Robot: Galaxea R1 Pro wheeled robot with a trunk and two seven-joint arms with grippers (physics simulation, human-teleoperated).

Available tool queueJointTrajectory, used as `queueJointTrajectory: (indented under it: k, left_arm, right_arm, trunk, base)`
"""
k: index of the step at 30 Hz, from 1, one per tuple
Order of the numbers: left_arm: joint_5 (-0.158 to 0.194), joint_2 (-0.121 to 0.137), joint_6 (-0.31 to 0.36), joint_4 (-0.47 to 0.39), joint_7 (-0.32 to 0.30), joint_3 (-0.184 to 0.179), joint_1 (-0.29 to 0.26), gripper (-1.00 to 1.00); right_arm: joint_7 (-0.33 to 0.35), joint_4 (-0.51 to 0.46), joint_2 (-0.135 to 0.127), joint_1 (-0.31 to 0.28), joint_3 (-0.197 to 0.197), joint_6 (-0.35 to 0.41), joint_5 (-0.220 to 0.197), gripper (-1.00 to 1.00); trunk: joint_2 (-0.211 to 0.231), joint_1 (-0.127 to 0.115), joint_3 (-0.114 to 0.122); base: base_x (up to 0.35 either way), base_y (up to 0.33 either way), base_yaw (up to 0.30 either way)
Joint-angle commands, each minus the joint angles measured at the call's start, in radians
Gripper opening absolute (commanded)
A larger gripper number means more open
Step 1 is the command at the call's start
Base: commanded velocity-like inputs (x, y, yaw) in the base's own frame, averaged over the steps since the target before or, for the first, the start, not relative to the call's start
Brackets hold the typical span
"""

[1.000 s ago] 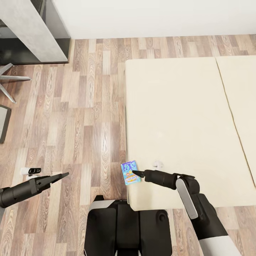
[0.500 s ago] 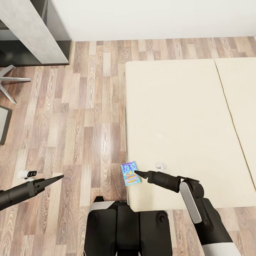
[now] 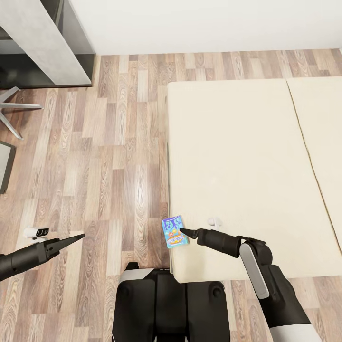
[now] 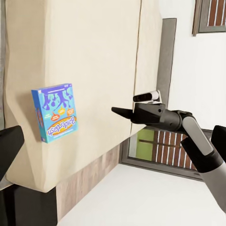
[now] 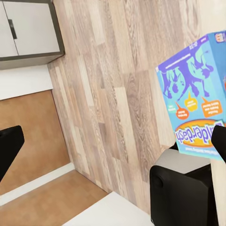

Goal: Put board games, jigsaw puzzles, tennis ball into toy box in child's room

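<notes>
The small blue board game (image 5: 196, 98), sitting at the right edge of the right wrist frame, is showing an orange-and-yellow title band whose lettering seems to read "Balderdash". In the left wrist frame, left of centre, the same box (image 4: 55, 113) is showing that title upside down. Its smaller print is staying illegible

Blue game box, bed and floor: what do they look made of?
Blue game box: probably printed cardboard with a slight sheen; sharp edges and cartoon print with orange labels across its faces. Bed: cream, matte, smooth mattress, likely foam or fabric-covered; no weave visible, just a seam between two panels. Floor: wood planks or laminate, brown grain in staggered boards, faint gloss.
</notes>
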Motion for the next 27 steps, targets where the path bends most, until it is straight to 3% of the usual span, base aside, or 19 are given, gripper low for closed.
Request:
queueJointTrajectory:
  k: [1,11,27]
  left_arm:
    - [-0.001,0.000,0.010,0.000,-0.004,0.000,0.000,1.00]
    - [-0.003,0.000,0.009,0.000,-0.004,0.000,0.000,1.00]
    - [-0.003,0.000,0.009,0.000,-0.004,0.001,0.001,1.00]
  right_arm:
    - [0.002,-0.002,0.000,0.000,0.000,0.004,0.001,1.00]
    - [0.004,-0.007,0.001,0.000,0.001,0.004,0.001,1.00]
    - [0.006,-0.006,0.000,0.000,0.001,0.004,0.002,1.00]
  trunk:
    - [-0.001,0.001,-0.001]
    - [-0.001,0.001,0.001]
    - [-0.001,0.001,0.025]
  base:
    - [0.000,0.000,0.000]
    - [0.000,0.000,0.000]
    - [0.000,0.000,0.024]
